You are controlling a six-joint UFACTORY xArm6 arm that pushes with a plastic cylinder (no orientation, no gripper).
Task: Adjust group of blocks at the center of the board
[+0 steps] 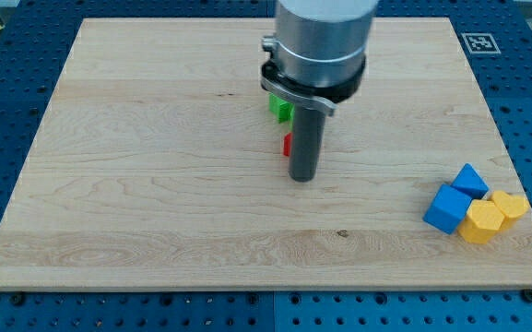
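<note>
Beside my tip (302, 177) on smooth wood, partly hidden red block (287, 145) and green block (281, 109); no hand fitted

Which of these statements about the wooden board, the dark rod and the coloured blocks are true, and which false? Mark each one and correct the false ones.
1. My tip rests near the centre of the wooden board. True.
2. A green block and a red block show at the rod's left edge in the view. True.
3. Two blue blocks and two yellow blocks sit at the view's top left. False: they cluster at the view's bottom right.
4. The red block lies nearer the view's top than the green block. False: the green one is nearer the top.
</note>
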